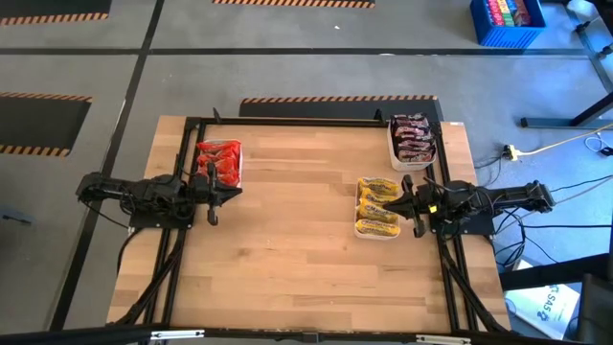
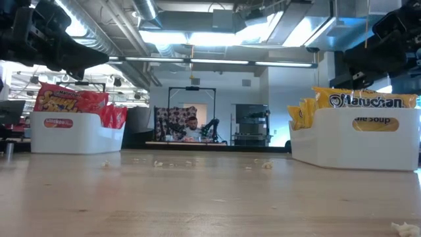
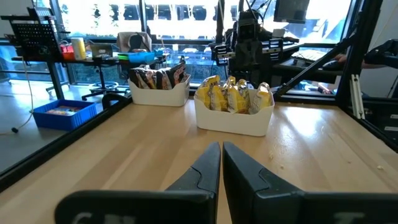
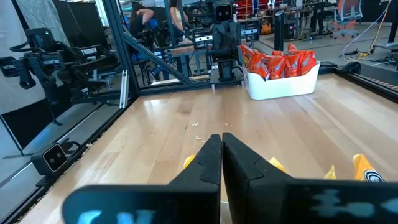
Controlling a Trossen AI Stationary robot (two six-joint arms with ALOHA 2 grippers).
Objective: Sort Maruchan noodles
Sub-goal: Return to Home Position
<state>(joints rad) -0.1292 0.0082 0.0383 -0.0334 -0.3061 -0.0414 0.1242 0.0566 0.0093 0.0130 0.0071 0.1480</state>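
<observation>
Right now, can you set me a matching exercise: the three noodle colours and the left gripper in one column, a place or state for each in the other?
Column one
1. red-orange packets
2. dark packets
3. yellow packets
4. left gripper

Column two
A. in the corner bin, top right of the table in the high view
B. shut, holding nothing
C. in the left bin
D. in the middle-right bin, beside the right gripper

Pairs: 1-C; 2-A; 3-D; 4-B
</observation>
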